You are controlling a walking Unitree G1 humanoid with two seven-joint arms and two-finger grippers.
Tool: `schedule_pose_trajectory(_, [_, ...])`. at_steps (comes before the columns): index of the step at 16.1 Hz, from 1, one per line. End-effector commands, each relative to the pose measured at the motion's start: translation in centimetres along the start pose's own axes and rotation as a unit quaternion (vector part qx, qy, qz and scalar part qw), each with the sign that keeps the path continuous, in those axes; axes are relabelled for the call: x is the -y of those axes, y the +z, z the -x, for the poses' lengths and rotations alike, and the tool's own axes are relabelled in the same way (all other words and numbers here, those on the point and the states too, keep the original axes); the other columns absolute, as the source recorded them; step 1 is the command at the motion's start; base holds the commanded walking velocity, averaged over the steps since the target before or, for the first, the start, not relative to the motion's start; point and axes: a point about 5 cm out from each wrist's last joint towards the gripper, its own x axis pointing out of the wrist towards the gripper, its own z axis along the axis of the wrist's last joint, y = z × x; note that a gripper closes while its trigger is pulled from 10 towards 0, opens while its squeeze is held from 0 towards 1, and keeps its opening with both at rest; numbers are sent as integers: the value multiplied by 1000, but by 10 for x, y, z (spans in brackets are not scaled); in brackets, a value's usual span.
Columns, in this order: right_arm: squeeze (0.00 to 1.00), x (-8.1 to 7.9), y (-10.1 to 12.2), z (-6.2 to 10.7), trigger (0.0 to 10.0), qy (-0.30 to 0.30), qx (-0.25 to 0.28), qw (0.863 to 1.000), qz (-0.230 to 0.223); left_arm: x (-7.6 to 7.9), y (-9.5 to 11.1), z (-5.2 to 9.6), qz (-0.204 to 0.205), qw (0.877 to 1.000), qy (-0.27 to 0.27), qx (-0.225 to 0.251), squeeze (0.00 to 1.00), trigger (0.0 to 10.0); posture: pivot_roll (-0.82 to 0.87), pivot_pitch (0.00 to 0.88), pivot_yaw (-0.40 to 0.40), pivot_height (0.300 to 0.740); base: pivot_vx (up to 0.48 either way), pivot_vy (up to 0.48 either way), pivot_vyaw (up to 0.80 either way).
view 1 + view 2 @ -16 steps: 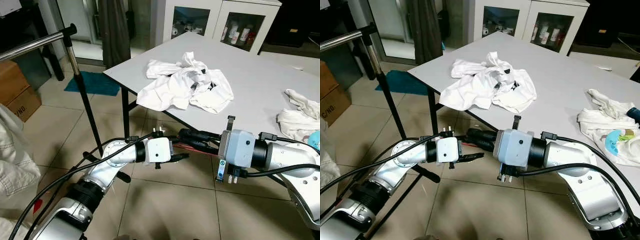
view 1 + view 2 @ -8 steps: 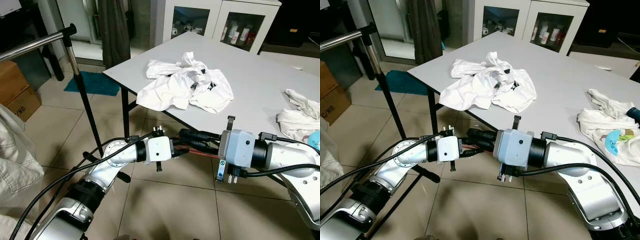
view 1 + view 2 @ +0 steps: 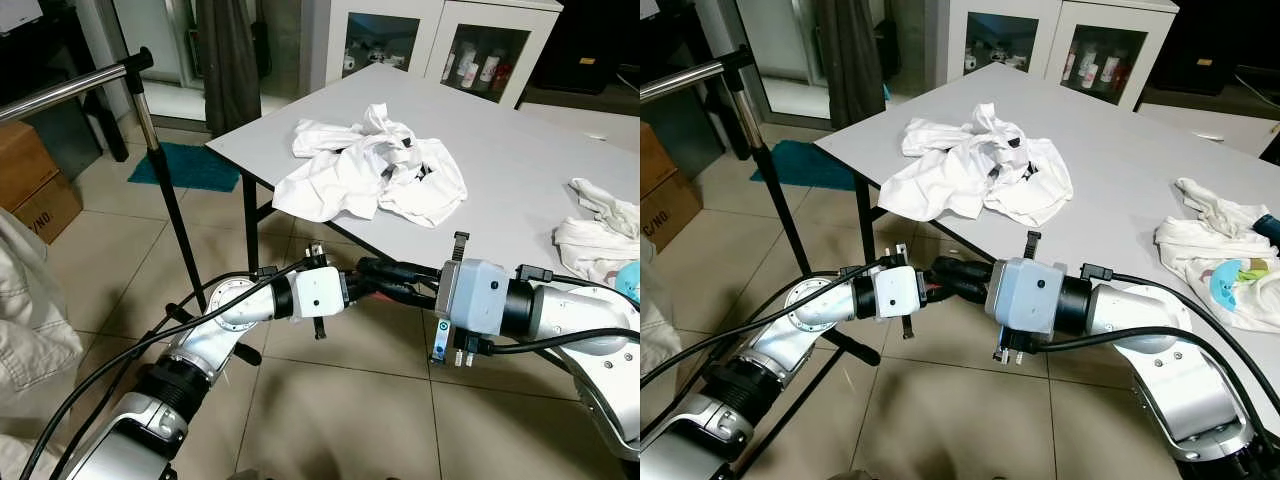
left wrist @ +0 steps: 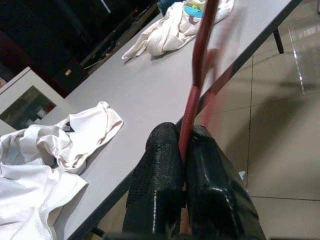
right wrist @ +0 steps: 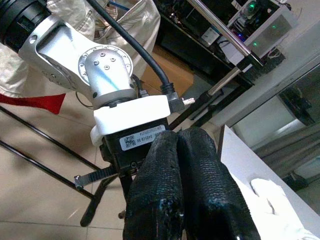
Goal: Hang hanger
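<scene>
Open tiled floor (image 3: 330, 400) beneath; table edge (image 3: 300, 205) ahead, rack pole (image 3: 165, 190) (slanted) at left.

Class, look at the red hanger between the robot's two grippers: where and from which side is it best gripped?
Grip the red hanger on its thin straight bar, closing across it from both flat sides, as the left gripper does: the bar is slim enough to fit between the fingers.

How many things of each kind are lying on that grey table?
Crumpled white garments: 2, one heap near the table's corner and one at its right edge
Total: 2
</scene>
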Motion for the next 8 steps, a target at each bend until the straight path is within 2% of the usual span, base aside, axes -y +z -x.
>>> schedule_pose_trajectory(1, [0, 1, 1, -1, 3176, -1, 0, 1000, 5, -3, 2, -1, -1, 1000, 5, 5, 0, 0, 12, 0, -10, 723, 0, 0, 0])
schedule_pose_trajectory(2, [0, 1, 1, -1, 3451, -3, 0, 1000, 5, -2, 2, -2, 0, 1000, 5, 6, 0, 0, 12, 0, -10, 723, 0, 0, 0])
schedule_pose_trajectory(3, [0, 2, 2, -1, 4784, -7, 0, 1000, 6, -2, 2, -2, 1, 1000, 4, 8, 0, 0, 9, 0, -10, 723, 0, 0, 0])
schedule_pose_trajectory(4, [0, 3, 1, -1, 10000, -11, -2, 1000, 8, -2, 3, -2, 2, 1000, 4, 9, 0, 0, 8, 0, -10, 723, 0, 0, 0])
schedule_pose_trajectory(5, [0, 3, 1, -1, 9373, -13, -2, 1000, 7, -1, 3, -3, 3, 1000, 4, 10, 0, 0, 8, 0, -10, 723, 0, 0, 0])
schedule_pose_trajectory(6, [0, 4, 1, -1, 10000, -16, -3, 1000, 7, -1, 3, -3, 3, 1000, 5, 10, 0, 0, 6, 0, -10, 723, 0, 0, 0])
schedule_pose_trajectory(8, [0, 5, 1, -1, 10000, -25, -6, 1000, 5, -1, 3, -3, 3, 1000, 5, 11, 0, 0, 6, 0, -10, 723, 0, 0, 0])
